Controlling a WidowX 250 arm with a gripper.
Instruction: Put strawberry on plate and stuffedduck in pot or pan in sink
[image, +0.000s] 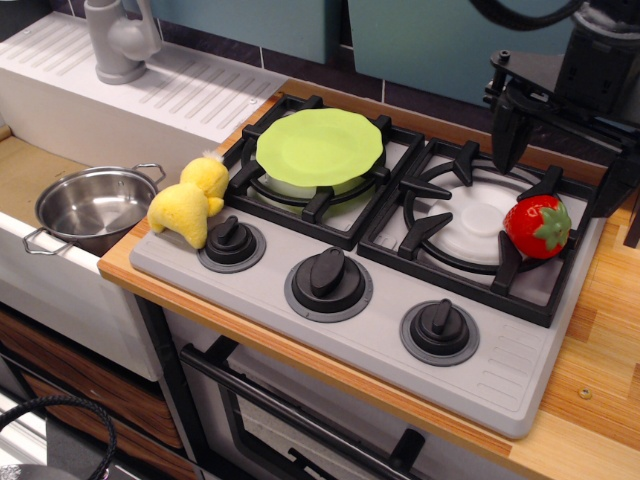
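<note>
The red strawberry (537, 226) lies on the right burner grate of the toy stove. The lime-green plate (320, 148) rests on the left burner. The yellow stuffedduck (190, 205) sits on the stove's left edge, next to a knob. The steel pot (92, 205) stands empty in the beige sink (25, 168). My black gripper (560, 160) hangs open above and just behind the strawberry, with nothing between its fingers.
A grey faucet (120, 40) and a ribbed white drainboard (190, 85) are behind the sink. Three black knobs (328, 275) line the stove's front. The wooden counter (600, 370) extends to the right. An oven door handle runs below the stove.
</note>
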